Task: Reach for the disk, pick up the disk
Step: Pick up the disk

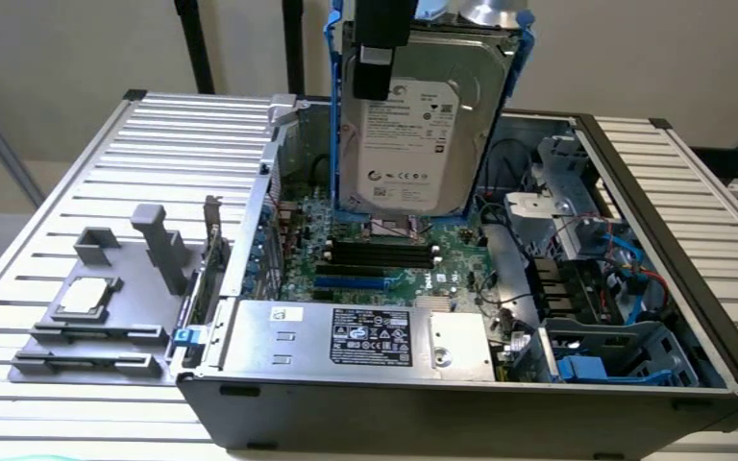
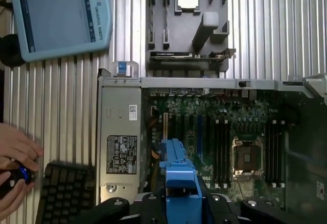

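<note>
The disk (image 1: 421, 115), a silver-grey hard drive with a white label in a bright blue carrier, hangs upright in the air above the open computer case (image 1: 472, 394). My gripper (image 1: 380, 69) comes down from the top of the exterior view and is shut on the disk's upper edge, one black finger (image 1: 373, 67) lying over the label side. In the wrist view the carrier's blue edge (image 2: 179, 170) sticks out between the gripper's dark fingers (image 2: 181, 199), with the motherboard (image 2: 219, 137) far below it.
Inside the case are a power supply (image 1: 356, 336), a CPU socket (image 2: 246, 156) and empty blue caddies (image 1: 606, 365). A grey fixture (image 1: 100, 307) holding a small silver chip (image 1: 87, 296) sits beside the case. A teach pendant (image 2: 56, 15), a keyboard (image 2: 66, 188) and a person's hands (image 2: 15, 168) are nearby.
</note>
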